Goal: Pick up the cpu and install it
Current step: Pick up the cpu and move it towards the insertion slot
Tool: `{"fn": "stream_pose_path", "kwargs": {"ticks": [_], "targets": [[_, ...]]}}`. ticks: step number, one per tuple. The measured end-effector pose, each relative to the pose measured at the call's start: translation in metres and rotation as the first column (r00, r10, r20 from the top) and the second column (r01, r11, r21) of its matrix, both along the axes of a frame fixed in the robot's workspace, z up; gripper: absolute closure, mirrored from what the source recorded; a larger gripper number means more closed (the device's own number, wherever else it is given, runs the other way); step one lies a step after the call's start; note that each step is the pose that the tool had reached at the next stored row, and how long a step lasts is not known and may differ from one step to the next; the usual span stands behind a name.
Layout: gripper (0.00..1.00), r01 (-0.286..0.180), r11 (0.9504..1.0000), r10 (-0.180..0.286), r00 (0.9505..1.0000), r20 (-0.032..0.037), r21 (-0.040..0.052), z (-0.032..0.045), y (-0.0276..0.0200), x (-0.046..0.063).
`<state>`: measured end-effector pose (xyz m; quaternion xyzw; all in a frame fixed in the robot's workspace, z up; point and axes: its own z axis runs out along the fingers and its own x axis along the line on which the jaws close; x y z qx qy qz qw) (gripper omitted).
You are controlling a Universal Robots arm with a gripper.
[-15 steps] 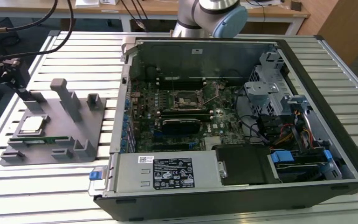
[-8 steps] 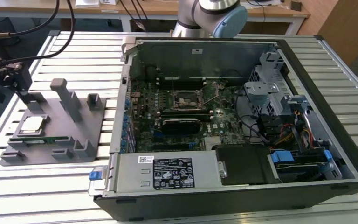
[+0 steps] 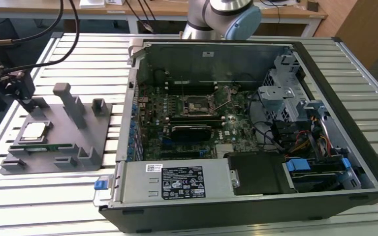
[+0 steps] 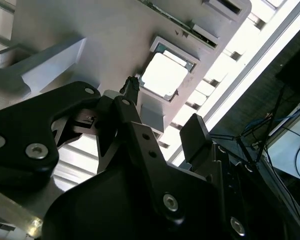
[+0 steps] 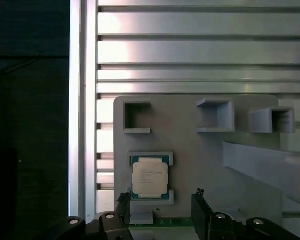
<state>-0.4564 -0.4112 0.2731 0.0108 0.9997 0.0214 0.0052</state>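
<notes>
Exterior view's left: on a slatted table (image 3: 57, 196), beside an open computer case (image 3: 202, 59), lies a grey holder plate (image 3: 56, 129). Over it the hand (image 5: 160, 202) hovers, fingers spread and empty. The cpu (image 5: 150, 176) lies flat in its recess near the fingertips.
</notes>
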Motion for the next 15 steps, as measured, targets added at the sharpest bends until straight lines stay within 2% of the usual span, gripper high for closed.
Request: {"fn": "stream_pose_path", "kwargs": {"ticks": [15], "targets": [[0.4, 0.0, 1.0, 0.0, 1.0, 0.0001, 0.0, -0.0145, -0.002, 0.0]]}}
